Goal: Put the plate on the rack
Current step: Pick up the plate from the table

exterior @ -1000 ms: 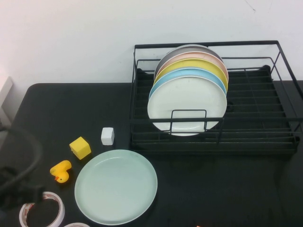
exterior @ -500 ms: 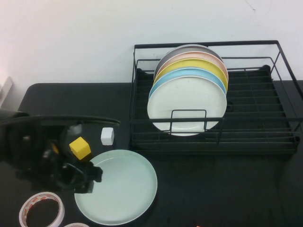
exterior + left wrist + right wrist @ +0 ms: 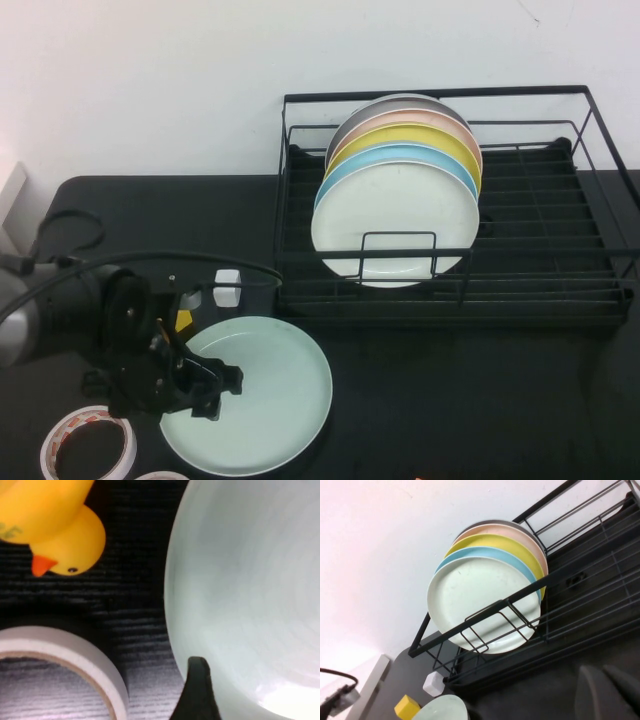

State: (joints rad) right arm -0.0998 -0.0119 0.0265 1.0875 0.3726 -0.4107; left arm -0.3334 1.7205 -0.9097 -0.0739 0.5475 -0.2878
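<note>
- The large round glossy mint-green plate (image 3: 246, 395) lies flat, face up, on the black worktop (image 3: 450, 400); round, so no long axis.
- It sits at seven o'clock from the big black wire rack (image 3: 455, 205), apart from it.
- Left tool (image 3: 215, 385) over the plate's nine-o'clock rim; grip state: cannot tell.
- Right tool (image 3: 607, 692): near the rack; cannot tell.

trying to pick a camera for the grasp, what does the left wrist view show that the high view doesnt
Only the left wrist view shows the yellow rubber duck and one fingertip at the plate's rim. Unlike the left wrist view, the high view shows the rack with its standing plates, the white cube, and the left gripper over the plate's left edge. Both show the mint-green plate and a tape roll. The right gripper appears only in the right wrist view.
</note>
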